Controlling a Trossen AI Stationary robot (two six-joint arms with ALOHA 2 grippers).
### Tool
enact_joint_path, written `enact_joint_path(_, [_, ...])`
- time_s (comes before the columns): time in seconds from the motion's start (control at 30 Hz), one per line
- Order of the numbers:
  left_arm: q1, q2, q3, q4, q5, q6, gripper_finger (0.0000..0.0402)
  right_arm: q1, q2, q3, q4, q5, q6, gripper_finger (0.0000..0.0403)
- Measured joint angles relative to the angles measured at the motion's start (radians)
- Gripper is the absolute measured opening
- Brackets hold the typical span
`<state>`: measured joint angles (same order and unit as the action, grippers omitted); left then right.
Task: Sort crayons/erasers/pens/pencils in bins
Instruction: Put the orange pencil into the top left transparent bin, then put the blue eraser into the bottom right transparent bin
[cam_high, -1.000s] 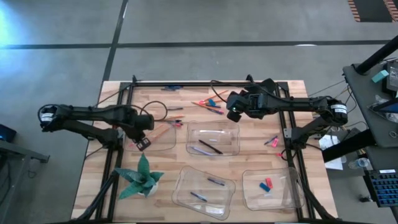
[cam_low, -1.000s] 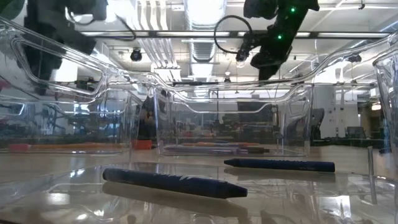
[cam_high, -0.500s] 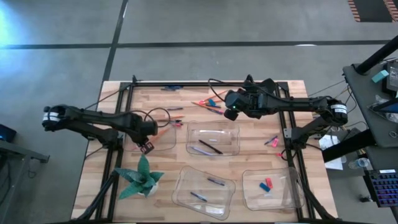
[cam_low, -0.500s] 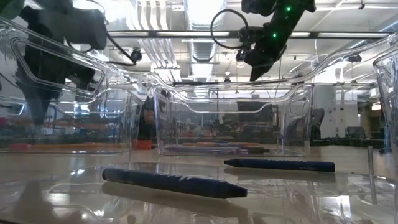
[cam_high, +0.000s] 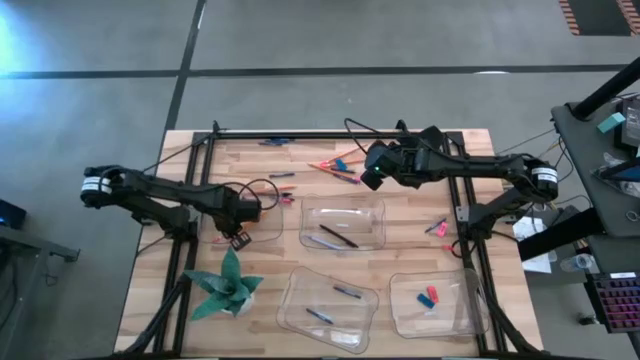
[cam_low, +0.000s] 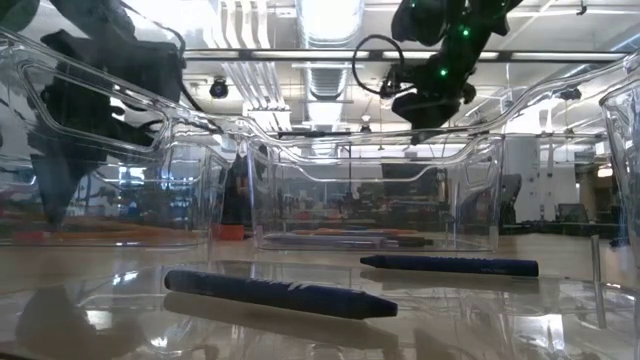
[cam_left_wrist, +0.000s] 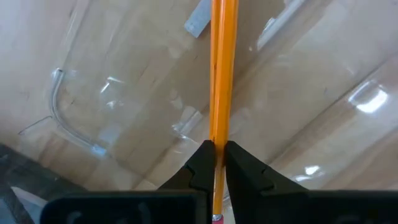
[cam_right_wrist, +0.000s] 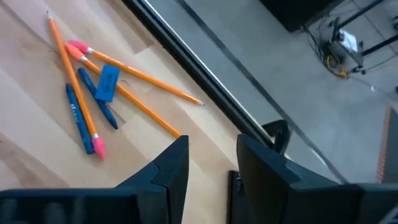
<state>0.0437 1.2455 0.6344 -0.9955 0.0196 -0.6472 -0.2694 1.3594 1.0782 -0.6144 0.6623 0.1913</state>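
Observation:
My left gripper (cam_high: 240, 212) points down over the far-left bin (cam_high: 262, 232) and is shut on an orange pencil (cam_left_wrist: 222, 74). Other orange and red pencils (cam_low: 100, 235) lie on that bin's floor. My right gripper (cam_right_wrist: 211, 168) hangs open above the table's far side (cam_high: 372, 172), with nothing between its fingers. Below it lies a loose heap of orange pencils (cam_right_wrist: 134, 78), a blue eraser (cam_right_wrist: 107, 83) and blue crayons (cam_right_wrist: 78, 118) on the wood. Three more clear bins hold dark pens (cam_high: 338, 237), blue crayons (cam_high: 335, 300) and erasers (cam_high: 430, 296). My left gripper pinches the pencil's shaft (cam_left_wrist: 217, 140) between its two fingers, close to the pink eraser end (cam_left_wrist: 216, 218). The fingers come from above, pointing down. The long part of the pencil reaches out past them over the bin's floor; whether it touches the bin I cannot tell.
A green folded-paper plant (cam_high: 228, 285) stands at the near left, close to the left bin. A few pink and blue pieces (cam_high: 438, 228) lie loose on the wood at the right. Black frame rails (cam_high: 470, 215) and cables run along the table's sides and far edge.
My left gripper has sunk toward the far-left bin, still shut on the orange pencil. My right gripper has rolled a little about its own pointing line above the heap at the far side.

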Motion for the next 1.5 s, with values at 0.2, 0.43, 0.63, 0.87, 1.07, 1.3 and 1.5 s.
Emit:
enact_joint_path(0.2, [0.000, 0.002, 0.009, -0.001, -0.002, 0.025, 0.0054, -0.015, 0.000, 0.005, 0.008, -0.076, 0.004, 0.0156])
enact_joint_path(0.43, [0.000, -0.022, 0.067, -0.049, 0.008, 0.029, 0.0096, -0.028, 0.000, 0.005, 0.073, -0.124, -0.005, 0.0174])
enact_joint_path(0.63, [0.000, -0.085, 0.137, -0.087, 0.012, 0.033, 0.0100, -0.116, 0.025, 0.005, 0.138, -0.333, 0.018, 0.0175])
enact_joint_path(0.87, [0.000, -0.188, 0.193, -0.080, -0.004, 0.026, 0.0101, -0.167, 0.132, 0.008, 0.224, -0.374, 0.018, 0.0175])
enact_joint_path(1.07, [0.000, -0.264, 0.200, -0.060, -0.071, 0.033, 0.0101, -0.173, 0.237, 0.035, 0.291, -0.446, 0.022, 0.0176])
enact_joint_path(1.3, [0.000, -0.304, 0.194, -0.060, -0.136, 0.039, 0.0101, -0.183, 0.360, 0.136, 0.283, -0.490, 0.097, 0.0176])
enact_joint_path(1.5, [0.000, -0.305, 0.194, -0.060, -0.152, 0.114, 0.0101, -0.186, 0.466, 0.230, 0.218, -0.491, 0.157, 0.0176])
